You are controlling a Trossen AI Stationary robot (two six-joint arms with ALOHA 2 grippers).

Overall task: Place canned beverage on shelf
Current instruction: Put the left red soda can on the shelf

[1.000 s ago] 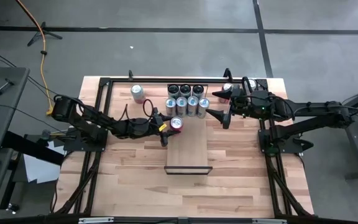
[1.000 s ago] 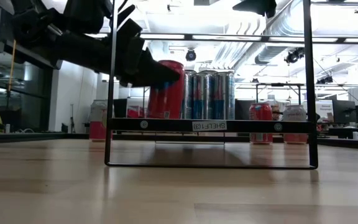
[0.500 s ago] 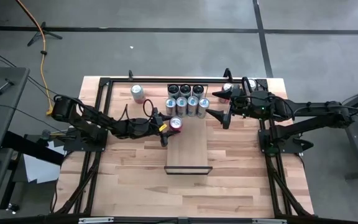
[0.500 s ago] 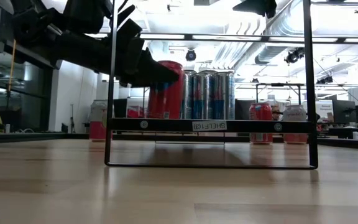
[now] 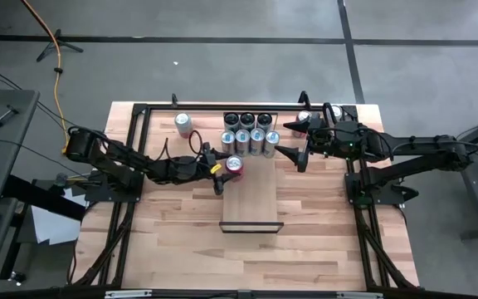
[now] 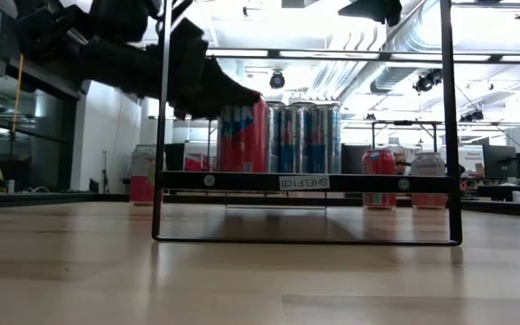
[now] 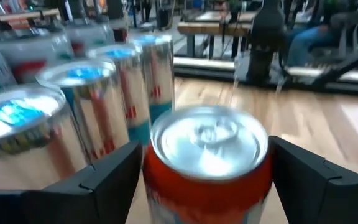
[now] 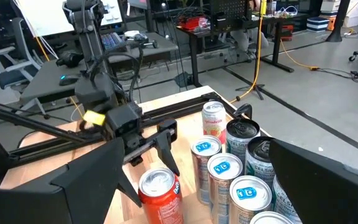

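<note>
The red aluminium beverage can with a silver lid point(image 5: 236, 165) stands upright at the 12 o'clock end of the long pale wooden shelf with thin dark metal end frames point(image 5: 252, 203), side-on between the fingers of the left tool point(image 5: 225, 167), which are opening to let it go. At its 12 o'clock, just beside it, a row of silver-and-blue cans point(image 5: 249, 142) leaves little room that way; the plank toward 6 o'clock lies bare. The right tool point(image 5: 293, 141) waits at 2 o'clock with fingers spread, holding nothing, above the plank-patterned worktop point(image 5: 173, 241).
</note>
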